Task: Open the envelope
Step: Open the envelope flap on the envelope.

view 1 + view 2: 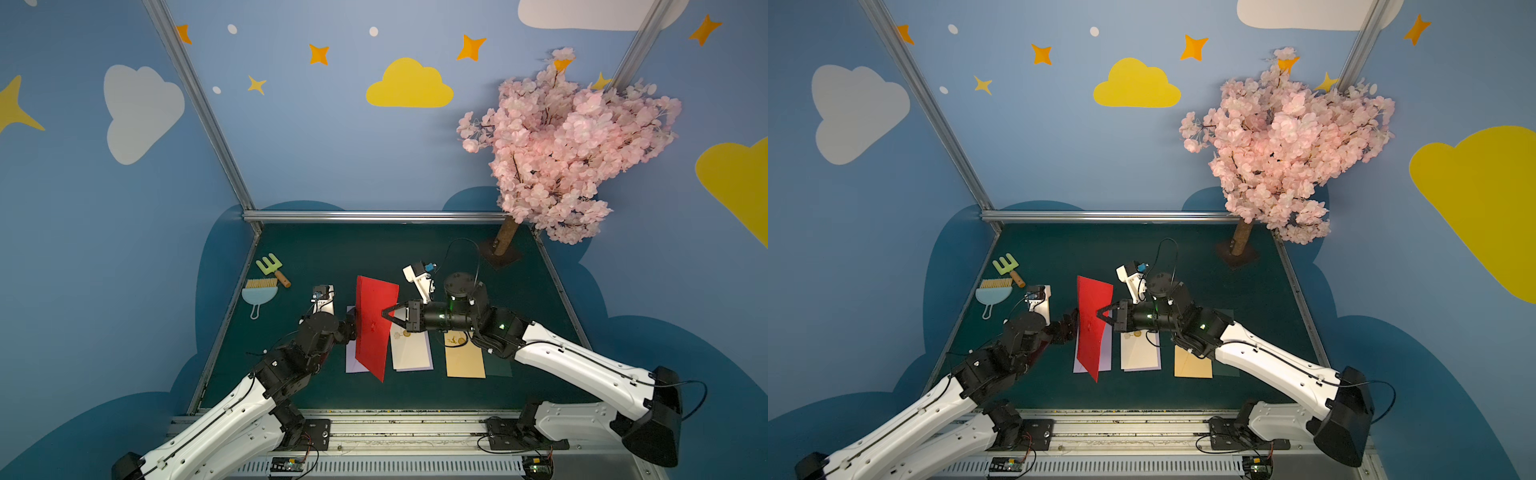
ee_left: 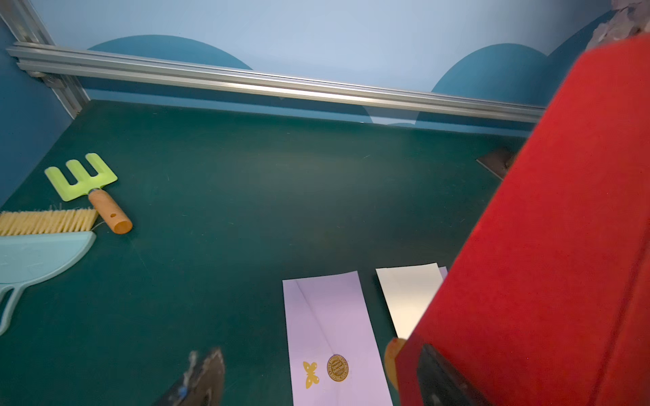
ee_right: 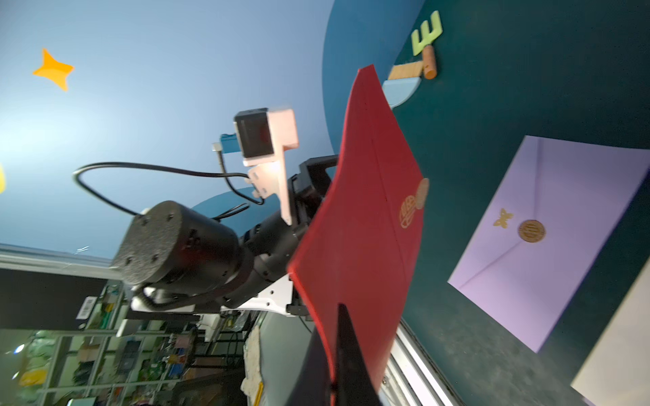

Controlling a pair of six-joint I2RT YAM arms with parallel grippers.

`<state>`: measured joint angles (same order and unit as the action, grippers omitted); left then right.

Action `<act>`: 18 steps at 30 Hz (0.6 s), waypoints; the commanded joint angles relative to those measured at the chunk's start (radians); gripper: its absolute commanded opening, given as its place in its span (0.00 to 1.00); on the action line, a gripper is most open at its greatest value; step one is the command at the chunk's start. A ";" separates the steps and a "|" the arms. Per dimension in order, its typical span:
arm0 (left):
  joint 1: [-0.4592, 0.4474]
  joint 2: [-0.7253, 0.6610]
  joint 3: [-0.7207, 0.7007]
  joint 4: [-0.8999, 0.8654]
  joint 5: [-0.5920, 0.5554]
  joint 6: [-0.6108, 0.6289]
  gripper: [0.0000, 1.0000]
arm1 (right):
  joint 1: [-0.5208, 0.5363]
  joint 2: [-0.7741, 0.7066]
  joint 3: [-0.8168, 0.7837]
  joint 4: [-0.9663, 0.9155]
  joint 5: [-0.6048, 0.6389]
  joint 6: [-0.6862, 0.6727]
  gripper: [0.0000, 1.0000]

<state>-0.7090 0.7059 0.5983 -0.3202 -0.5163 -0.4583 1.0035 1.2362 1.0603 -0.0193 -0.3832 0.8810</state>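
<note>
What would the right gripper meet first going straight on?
The right gripper is clamped on the red envelope; just past that sheet the open left gripper looks next in line, though depth is unclear.

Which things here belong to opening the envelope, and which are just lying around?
In the job: red envelope, right gripper shut on it, left gripper open beside it.
Lying about: lilac envelope, cream envelope, tan envelope, rake, brush, dustpan, blossom tree.
</note>
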 commanded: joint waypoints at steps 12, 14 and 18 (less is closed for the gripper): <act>0.141 -0.117 -0.144 0.243 0.385 -0.047 0.88 | 0.001 0.044 -0.004 0.180 -0.104 0.033 0.00; 0.156 -0.134 -0.147 0.238 0.403 -0.053 0.89 | -0.003 0.046 -0.012 0.203 -0.104 0.031 0.00; 0.176 -0.186 -0.150 0.213 0.414 -0.063 0.89 | -0.015 0.070 0.017 0.209 -0.131 0.030 0.00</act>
<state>-0.5442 0.5545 0.4541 -0.1257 -0.1425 -0.5064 0.9962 1.2835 1.0599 0.1459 -0.4789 0.9127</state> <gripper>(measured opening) 0.888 0.048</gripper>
